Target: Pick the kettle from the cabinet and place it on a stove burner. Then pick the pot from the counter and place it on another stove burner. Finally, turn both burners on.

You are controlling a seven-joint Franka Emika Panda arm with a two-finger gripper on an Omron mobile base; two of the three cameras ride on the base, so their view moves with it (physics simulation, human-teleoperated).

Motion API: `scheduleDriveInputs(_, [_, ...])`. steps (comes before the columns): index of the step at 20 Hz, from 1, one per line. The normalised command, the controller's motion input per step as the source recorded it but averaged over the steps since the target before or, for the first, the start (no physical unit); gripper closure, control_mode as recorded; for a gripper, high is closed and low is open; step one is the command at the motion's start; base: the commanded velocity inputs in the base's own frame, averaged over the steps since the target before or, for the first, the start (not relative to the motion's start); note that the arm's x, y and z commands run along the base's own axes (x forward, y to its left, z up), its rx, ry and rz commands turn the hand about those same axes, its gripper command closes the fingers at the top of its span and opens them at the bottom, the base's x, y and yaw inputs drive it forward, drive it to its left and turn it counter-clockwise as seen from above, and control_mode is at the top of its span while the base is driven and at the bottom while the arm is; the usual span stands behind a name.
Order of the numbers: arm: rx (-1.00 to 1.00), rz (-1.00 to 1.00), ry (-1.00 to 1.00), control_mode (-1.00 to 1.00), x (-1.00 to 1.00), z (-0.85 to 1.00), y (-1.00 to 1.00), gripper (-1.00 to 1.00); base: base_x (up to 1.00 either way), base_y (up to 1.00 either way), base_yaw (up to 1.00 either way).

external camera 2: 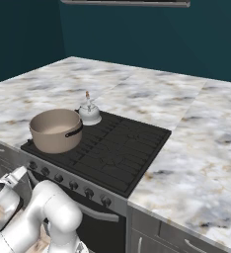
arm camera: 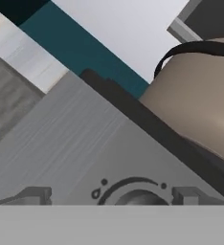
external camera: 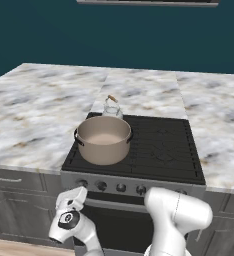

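Observation:
The tan pot [external camera: 104, 138] [external camera 2: 56, 129] stands on the front left stove burner [external camera: 84, 159]. Behind it, the small silvery kettle [external camera: 112, 107] [external camera 2: 89, 113] sits on the rear left burner. My gripper [external camera: 77, 196] [external camera 2: 17, 176] is low in front of the grey stove, at the left end of its knob row, and it is open with nothing held. In the hand view a dark round knob [arm camera: 138, 197] lies between the wide-apart fingertips [arm camera: 35, 195], with the pot [arm camera: 195, 95] above the panel. The cabinet is out of view.
The marble counter [external camera: 34, 115] [external camera 2: 201, 163] wraps around the stove on both sides and behind. More knobs [external camera: 121, 187] [external camera 2: 73, 185] line the stove front. The right burners [external camera: 164, 147] [external camera 2: 122, 148] carry nothing. Dark drawers [external camera: 14, 180] sit under the counter.

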Motion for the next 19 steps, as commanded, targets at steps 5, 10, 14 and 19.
scheduleDriveInputs(5, [0.03, 0.05, -0.02, -1.0, 0.0, 0.0, 0.45, -1.0, 0.0, 0.0, 0.0])
scheduleDriveInputs(10, [0.02, 0.07, 0.0, -1.0, 0.0, 0.0, 0.48, -1.0, 0.0, 0.0, 0.0])
scheduleDriveInputs(14, [0.01, 0.07, 0.0, -1.0, 0.0, 0.0, 0.5, -1.0, 0.0, 0.0, 0.0])
scheduleDriveInputs(19, [0.0, 0.07, -0.01, -1.0, -0.03, 0.0, 0.49, -1.0, 0.0, 0.0, 0.0])
